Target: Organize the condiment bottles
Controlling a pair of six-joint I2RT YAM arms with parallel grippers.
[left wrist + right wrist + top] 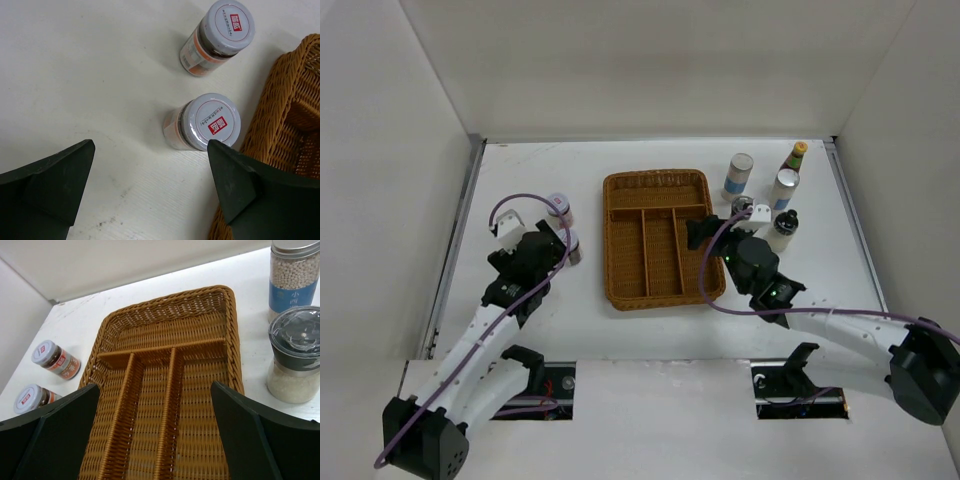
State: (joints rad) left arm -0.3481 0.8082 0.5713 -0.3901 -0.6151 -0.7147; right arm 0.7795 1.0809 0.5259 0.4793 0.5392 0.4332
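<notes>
White tabletop [620, 340]; two lidded jars left of the wicker tray [656, 238] — the nearer jar [202, 122] sits ahead of the left gripper [150, 187], fingers apart, empty; centre over its lid before descending — right gripper [155, 432] hangs spread above the tray.

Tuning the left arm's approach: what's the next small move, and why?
Probably shift the left gripper slightly right and lower it around the nearer grey-lidded jar. Its fingers are open and empty, and the jar sits off-centre beside the right one, close to the wicker tray, which is still empty.
</notes>
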